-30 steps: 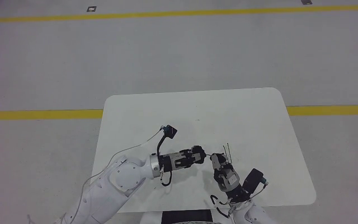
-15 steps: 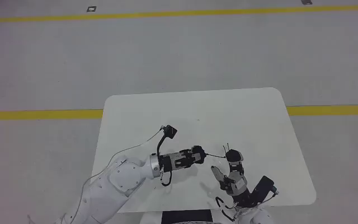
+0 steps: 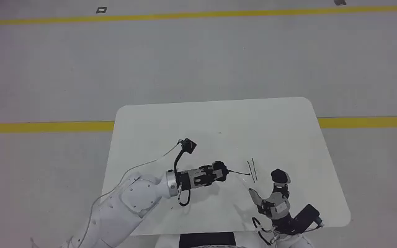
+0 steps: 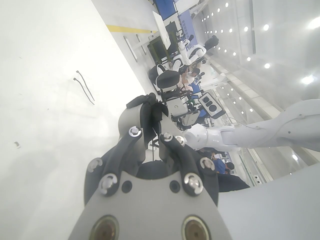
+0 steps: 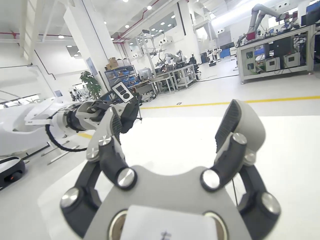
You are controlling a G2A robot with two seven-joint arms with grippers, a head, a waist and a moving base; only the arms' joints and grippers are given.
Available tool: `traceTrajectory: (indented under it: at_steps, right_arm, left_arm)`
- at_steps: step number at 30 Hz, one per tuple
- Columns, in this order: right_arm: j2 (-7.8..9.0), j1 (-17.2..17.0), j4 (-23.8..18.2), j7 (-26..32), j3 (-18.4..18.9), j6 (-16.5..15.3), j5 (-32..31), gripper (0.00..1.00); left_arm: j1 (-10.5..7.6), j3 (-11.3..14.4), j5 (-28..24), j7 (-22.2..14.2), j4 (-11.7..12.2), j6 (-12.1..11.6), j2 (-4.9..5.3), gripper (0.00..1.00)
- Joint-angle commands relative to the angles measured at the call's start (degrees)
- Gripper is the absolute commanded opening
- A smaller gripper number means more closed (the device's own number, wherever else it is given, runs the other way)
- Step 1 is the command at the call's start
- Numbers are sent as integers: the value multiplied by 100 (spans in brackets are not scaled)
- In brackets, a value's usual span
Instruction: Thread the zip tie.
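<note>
- The left gripper [image 3: 223,171] is over the near-middle of the white table with rounded corners [image 3: 186,127], its fingers clenched on one end of a thin black plastic zip tie [image 3: 239,173].
- The free length of that tie runs as a fine line towards the right gripper [image 3: 267,186]. Whether it lies on the table or hangs above it cannot be told from the top view.
- In the left wrist view the pinched end is hidden. The left gripper [image 4: 149,108] has its grey fingers pressed together around a dark bunched mass, and no strap can be picked out within it.
- The right gripper is released and holds nothing. In its own wrist view [image 5: 173,116] the ribbed pads [image 5: 226,123] stand wide apart over bare table [image 5: 287,138], and its near linkage is cut off by the frame edge.
- Two loose black zip ties [image 3: 250,166] lie side by side on the table, just beyond the held tie's free end. In the left wrist view [image 4: 85,89] their heads are only tiny knobs.
- A small dark speck [image 4: 16,144] on the table is too small to identify.
</note>
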Motion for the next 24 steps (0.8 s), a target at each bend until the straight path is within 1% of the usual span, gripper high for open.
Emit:
traceTrajectory:
  at_steps: [1, 3, 5, 6, 7, 8, 9, 10, 13, 15, 16, 19, 22, 24]
  right_arm:
    - [0, 0, 0, -1, 0, 5, 0, 100]
    - [0, 0, 0, -1, 0, 5, 0, 100]
    - [0, 0, 0, -1, 0, 5, 0, 100]
    - [0, 0, 0, -1, 0, 5, 0, 100]
    - [0, 0, 0, -1, 0, 5, 0, 100]
    - [0, 0, 0, -1, 0, 5, 0, 100]
    - [0, 0, 0, -1, 0, 5, 0, 100]
    - [0, 0, 0, -1, 0, 5, 0, 100]
    - [0, 0, 0, -1, 0, 5, 0, 100]
    - [0, 0, 0, -1, 0, 5, 0, 100]
    - [0, 0, 0, -1, 0, 5, 0, 100]
    - [0, 0, 0, -1, 0, 5, 0, 100]
    - [0, 0, 0, -1, 0, 5, 0, 100]
    - [0, 0, 0, -1, 0, 5, 0, 100]
  left_arm:
    - [0, 0, 0, 0, 0, 0, 0, 0]
    - [0, 0, 0, 0, 0, 0, 0, 0]
    - [13, 14, -70, 175, 23, 96, -15, 0]
    - [39, 18, -284, 278, 22, 74, -26, 0]
    - [64, -7, -541, 361, 32, 2, -34, 0]
    - [80, -42, -774, 394, 17, 0, -37, 0]
    - [96, -82, -990, 393, -5, 0, -37, 0]
    - [128, -153, -1333, 374, -50, 0, -36, 0]
    - [225, -370, -2091, 222, -124, 0, -34, 0]
    - [302, -470, -2631, 38, -201, 0, -51, 0]
    - [347, -534, -3039, -147, -242, 0, -72, 0]
    - [431, -649, -3662, -591, -210, 0, -137, 0]
    - [479, -665, -4198, -1080, -101, 0, -249, 0]
    - [499, -614, -4478, -1408, -14, 0, -343, 0]
